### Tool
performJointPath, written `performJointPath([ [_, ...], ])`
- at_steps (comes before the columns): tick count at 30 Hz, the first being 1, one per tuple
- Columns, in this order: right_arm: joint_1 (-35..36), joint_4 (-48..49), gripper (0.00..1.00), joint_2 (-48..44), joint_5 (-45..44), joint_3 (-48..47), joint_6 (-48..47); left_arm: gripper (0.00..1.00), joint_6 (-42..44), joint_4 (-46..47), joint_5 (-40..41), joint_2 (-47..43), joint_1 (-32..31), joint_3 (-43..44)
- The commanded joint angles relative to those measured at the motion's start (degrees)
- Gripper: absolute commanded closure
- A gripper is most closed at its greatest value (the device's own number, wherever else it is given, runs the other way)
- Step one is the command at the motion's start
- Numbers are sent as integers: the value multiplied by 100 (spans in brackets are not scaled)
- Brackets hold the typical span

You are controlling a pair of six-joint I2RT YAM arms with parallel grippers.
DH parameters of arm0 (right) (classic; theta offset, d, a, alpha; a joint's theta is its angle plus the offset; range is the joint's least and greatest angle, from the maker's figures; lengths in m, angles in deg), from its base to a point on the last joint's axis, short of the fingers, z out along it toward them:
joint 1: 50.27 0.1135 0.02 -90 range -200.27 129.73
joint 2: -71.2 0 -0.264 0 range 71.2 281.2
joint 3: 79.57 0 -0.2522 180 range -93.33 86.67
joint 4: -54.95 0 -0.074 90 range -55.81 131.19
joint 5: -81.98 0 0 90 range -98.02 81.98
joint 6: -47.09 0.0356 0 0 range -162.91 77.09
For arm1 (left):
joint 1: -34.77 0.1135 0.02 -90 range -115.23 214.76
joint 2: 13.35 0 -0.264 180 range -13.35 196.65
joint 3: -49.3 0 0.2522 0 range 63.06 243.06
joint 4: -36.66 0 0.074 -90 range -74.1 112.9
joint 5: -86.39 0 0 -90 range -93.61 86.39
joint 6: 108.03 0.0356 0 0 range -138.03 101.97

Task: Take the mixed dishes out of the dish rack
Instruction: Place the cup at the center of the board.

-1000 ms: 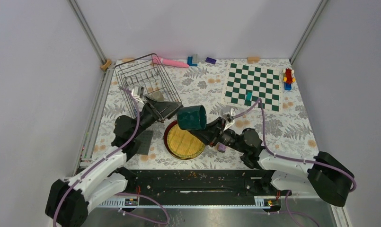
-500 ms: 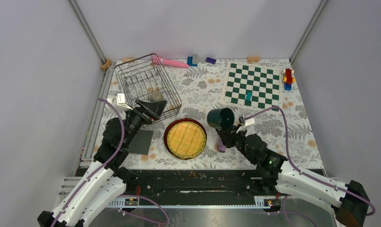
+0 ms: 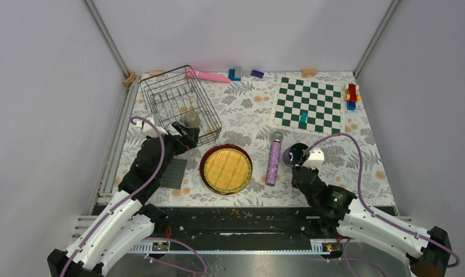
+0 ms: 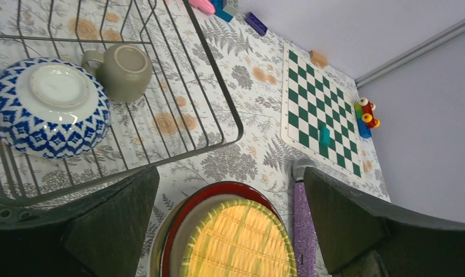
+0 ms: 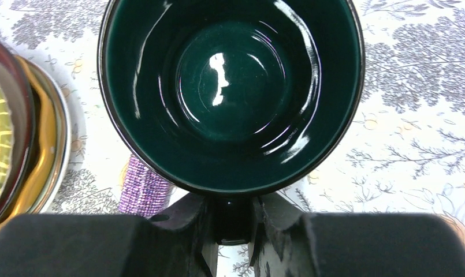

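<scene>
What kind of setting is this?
Probably a robot test cell, not a kitchen: bare grey walls with aluminium frame posts, and a dish rack sharing a floral-clothed table with a chessboard and toy bricks.
</scene>
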Motion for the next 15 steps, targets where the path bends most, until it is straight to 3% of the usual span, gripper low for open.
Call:
performJointPath([
  [1, 21, -340, 100, -88, -772, -410, 537, 1, 233, 97, 355, 33, 28, 228],
  [15, 19, -369, 100, 402, -569, -117, 1049, 1, 397, -52, 511, 462, 24, 391],
])
